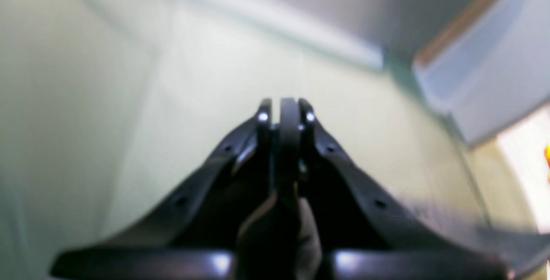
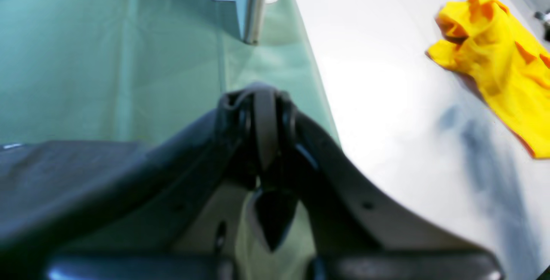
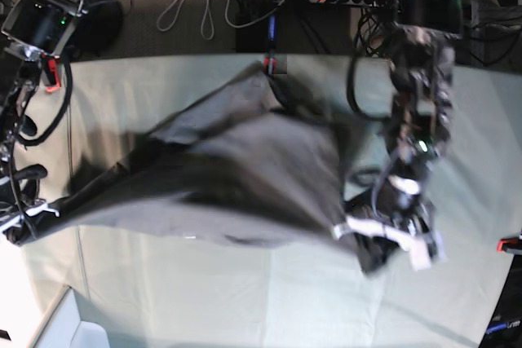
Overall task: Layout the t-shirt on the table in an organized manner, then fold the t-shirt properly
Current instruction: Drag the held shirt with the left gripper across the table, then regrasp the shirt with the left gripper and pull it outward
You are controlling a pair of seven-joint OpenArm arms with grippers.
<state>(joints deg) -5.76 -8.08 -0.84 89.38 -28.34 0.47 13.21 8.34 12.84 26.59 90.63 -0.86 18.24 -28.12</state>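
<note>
Grey t-shirt (image 3: pixel 236 177) stretched across pale green counter (image 3: pixel 245 299), 2 arms at opposite ends, left gripper (image 3: pixel 383 242) jaws clamped on its edge, right gripper (image 2: pixel 264 99) jaws closed on dark cloth, yellow cloth (image 2: pixel 494 56) lying apart

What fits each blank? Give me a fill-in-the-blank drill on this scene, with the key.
1. The t-shirt stretched between the two arms is ___ in colour.
2. The table is covered with a pale ___ cloth.
3. In the right wrist view, the crumpled cloth lying beyond the table's edge is ___.
4. In the left wrist view, the left gripper has its jaws ___.

Missing words: grey; green; yellow; shut
</note>
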